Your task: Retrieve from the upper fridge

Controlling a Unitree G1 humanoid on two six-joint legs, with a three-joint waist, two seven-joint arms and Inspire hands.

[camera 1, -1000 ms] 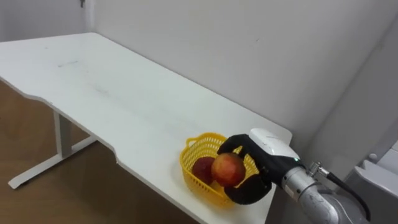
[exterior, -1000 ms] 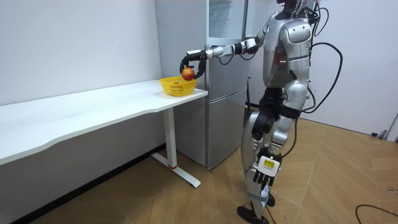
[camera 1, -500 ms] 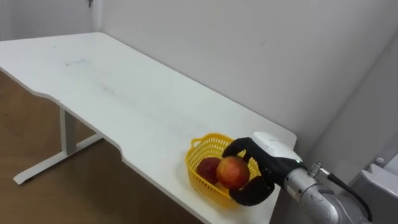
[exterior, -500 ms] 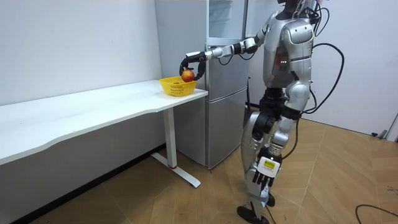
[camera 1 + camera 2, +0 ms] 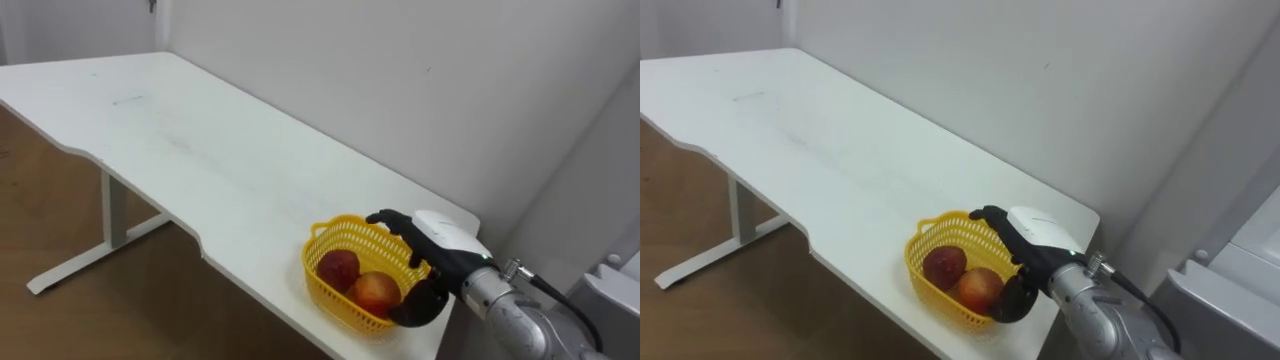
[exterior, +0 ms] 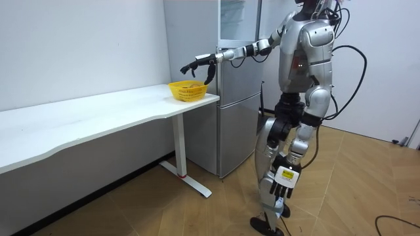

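Note:
A yellow basket (image 5: 352, 250) stands at the near end of the white table (image 5: 180, 150). Two apples lie in it: a dark red apple (image 5: 338, 268) and a red-yellow apple (image 5: 375, 292). My right hand (image 5: 434, 262) hovers just above the basket's right side, open, its fingers (image 5: 388, 218) spread over the rim and holding nothing. From the right eye I see the same basket (image 5: 940, 232) and hand (image 5: 1032, 250). In the room view my right arm reaches out level, with the hand (image 6: 197, 65) over the basket (image 6: 188, 91), and my left hand (image 6: 278, 194) hangs by my leg.
The grey fridge (image 6: 236, 98) stands right beside the table's end, and I stand in front of it. Part of it (image 5: 605, 290) shows at my lower right. A white wall runs behind the table. Wooden floor lies below the table's front edge.
My right hand has let go of the red-yellow apple, which now lies in the basket beside the dark red one. The fingers have spread open above the basket.

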